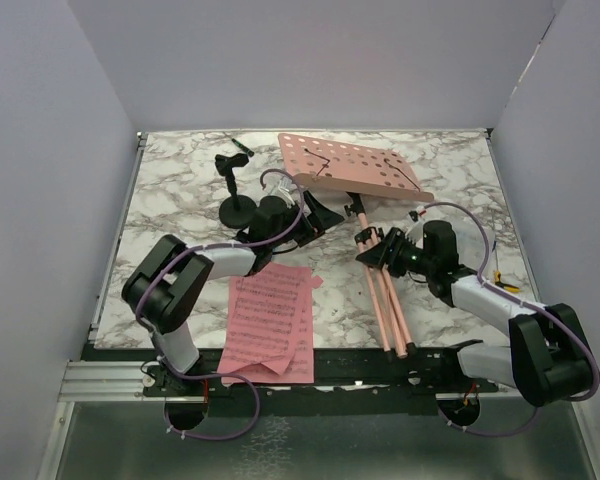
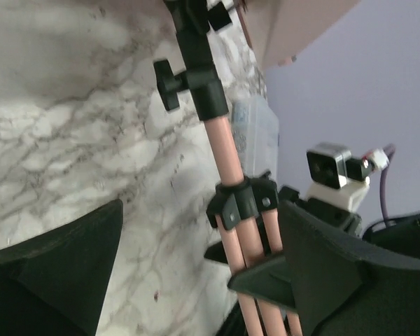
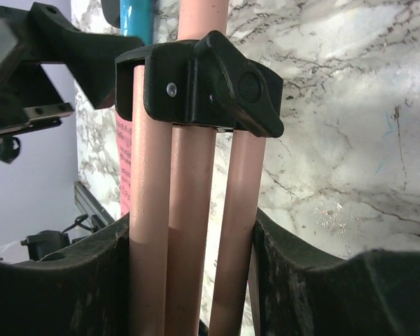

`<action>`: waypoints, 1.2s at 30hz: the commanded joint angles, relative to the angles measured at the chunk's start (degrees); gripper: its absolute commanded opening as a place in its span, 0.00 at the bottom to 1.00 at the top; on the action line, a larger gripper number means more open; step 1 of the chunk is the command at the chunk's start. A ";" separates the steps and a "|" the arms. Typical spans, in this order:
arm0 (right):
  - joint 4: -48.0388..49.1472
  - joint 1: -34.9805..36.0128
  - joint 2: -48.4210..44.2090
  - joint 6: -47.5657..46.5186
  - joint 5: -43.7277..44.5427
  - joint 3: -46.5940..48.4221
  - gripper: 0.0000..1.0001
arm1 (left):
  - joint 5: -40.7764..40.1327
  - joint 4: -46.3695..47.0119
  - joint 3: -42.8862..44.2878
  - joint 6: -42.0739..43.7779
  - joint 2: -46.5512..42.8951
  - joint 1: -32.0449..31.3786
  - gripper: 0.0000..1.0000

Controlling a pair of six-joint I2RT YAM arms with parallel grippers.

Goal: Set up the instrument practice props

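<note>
**Stand down on table, legs folded, right arm gripping**

Music stand (image 1: pixel 350 165) lies along the marble table (image 1: pixel 180 190). Its hole-punched desk is at the far centre. The three legs are folded together and run toward the near edge, with the feet over the black rail.

Right gripper (image 1: pixel 373 250): clenched on the bundled legs just below the black collar (image 3: pixel 196 77). In the right wrist view all three pink tubes sit between the fingers (image 3: pixel 315 280), with pads on both sides.

Left gripper (image 1: pixel 325 215): jaws spread wide, nothing held. It sits close under the near edge of the desk. In the left wrist view the stand's post and its black knob clamp (image 2: pixel 196 84) appear between the two fingers, further off. Contact not visible.

Sheet-music pages (image 1: pixel 270 320): stacked slightly askew, left of the legs and apart from them. They overhang the near table edge.

Light-blue stick (image 3: pixel 136 14): only a short piece shows at the top of the right wrist view, beyond the collar. Its position on the table cannot be told.

Surroundings:
- Small black stand with round base (image 1: pixel 236 205), just left of the left gripper.
- Dark pen-like piece (image 1: pixel 242 148), further back.
- Translucent container (image 2: pixel 255 129), beside the post on the right arm's side.
- The right arm's wrist crowds the space beyond the legs.
</note>
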 commanded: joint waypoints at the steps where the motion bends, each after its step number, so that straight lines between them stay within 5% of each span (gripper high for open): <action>1: 16.58 0.43 -4.15 2.61 -6.89 0.29 0.00 | -4.13 9.11 2.43 -5.79 7.00 -1.89 0.88; 9: 19.52 0.44 -5.31 5.81 -8.48 -1.43 0.00 | -5.72 21.18 5.28 -11.24 15.42 -4.70 0.78; 18: 18.95 0.45 -6.46 6.87 -7.44 -0.88 0.00 | -8.88 22.89 3.40 -9.76 14.56 -5.55 0.77; 36: 28.98 0.43 -7.04 18.66 -2.59 -1.88 0.00 | -11.85 22.80 -10.55 -5.57 1.96 -4.62 0.92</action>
